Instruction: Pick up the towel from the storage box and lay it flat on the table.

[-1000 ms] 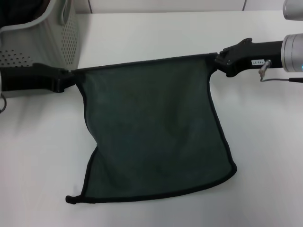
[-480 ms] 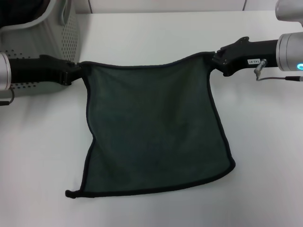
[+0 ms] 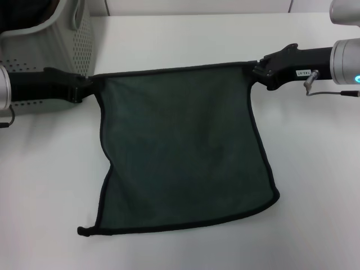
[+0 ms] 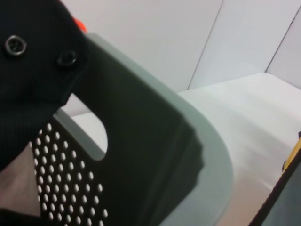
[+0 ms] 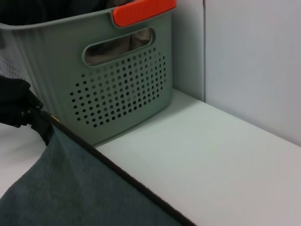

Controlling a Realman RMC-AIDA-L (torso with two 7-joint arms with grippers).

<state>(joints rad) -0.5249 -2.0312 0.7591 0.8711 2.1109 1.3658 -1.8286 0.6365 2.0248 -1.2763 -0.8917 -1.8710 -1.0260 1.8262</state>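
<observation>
Above the table [image 3: 185, 39], both grippers pinch the towel's [image 3: 180, 146] far corners, stretched left-right.

The light grey perforated plastic storage box [image 3: 53, 42] is cut off at the far left. The dark green cloth towel [image 3: 180, 146] hides the white table [image 3: 180, 39] beneath it.

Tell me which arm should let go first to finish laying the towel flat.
Probably the left. The left tool holds the towel corner right beside the storage box, and the edge below it slants inward. The right tool grips the other corner over open table, so it can keep tension.
</observation>
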